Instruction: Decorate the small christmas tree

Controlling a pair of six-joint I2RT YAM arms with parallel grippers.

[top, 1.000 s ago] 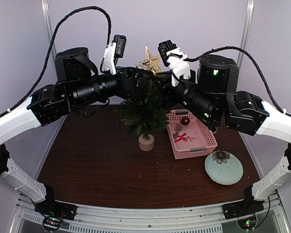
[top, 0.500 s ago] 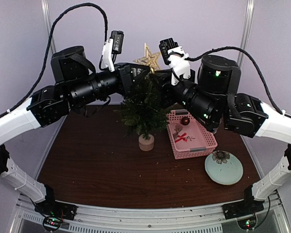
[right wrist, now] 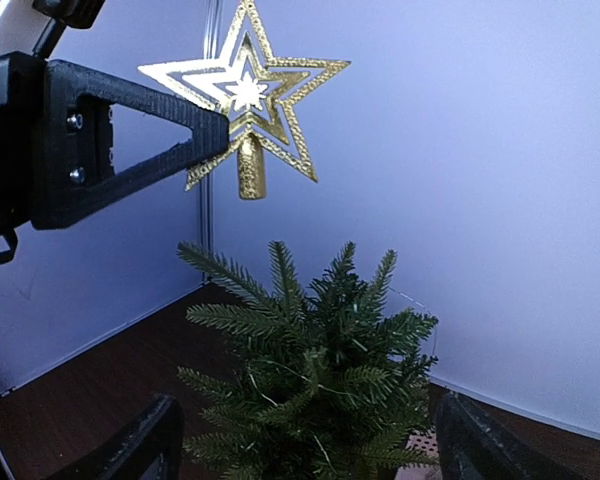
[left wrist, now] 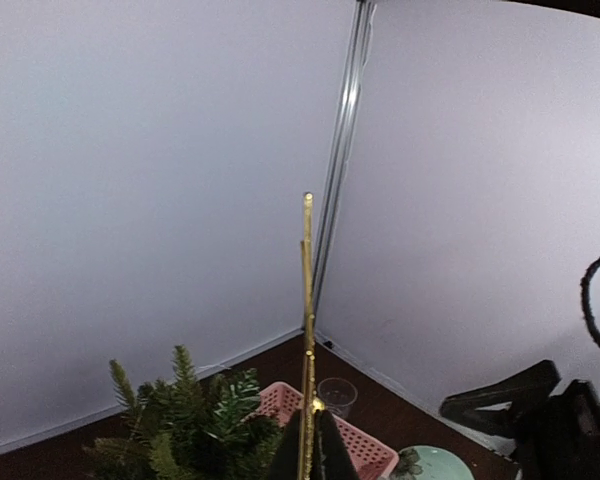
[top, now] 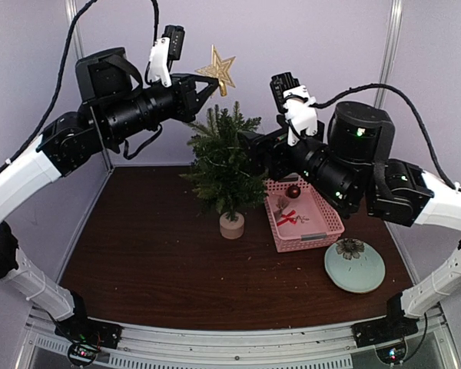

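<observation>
The small christmas tree (top: 227,165) stands mid-table on its pale stump base (top: 231,225). A gold star topper (top: 217,69) hangs in the air above and a little left of the tree's tip, with my left gripper (top: 206,83) shut on its lower edge. In the left wrist view the star (left wrist: 307,300) is edge-on between the closed gripper (left wrist: 307,445). In the right wrist view the star (right wrist: 248,95) hangs clear above the tree (right wrist: 320,370). My right gripper (right wrist: 315,450) stands wide open, its fingers either side of the tree's crown, holding nothing.
A pink basket (top: 334,223) right of the tree holds a red ball (top: 293,191) and a red ribbon (top: 288,217). A pale green dish (top: 354,265) with a dark flower lies at the front right. A clear cup (left wrist: 337,393) stands to the right of the basket.
My left arm has risen and swung left, taking the star away from the right gripper. The right gripper has opened wide and drawn back to the right.
</observation>
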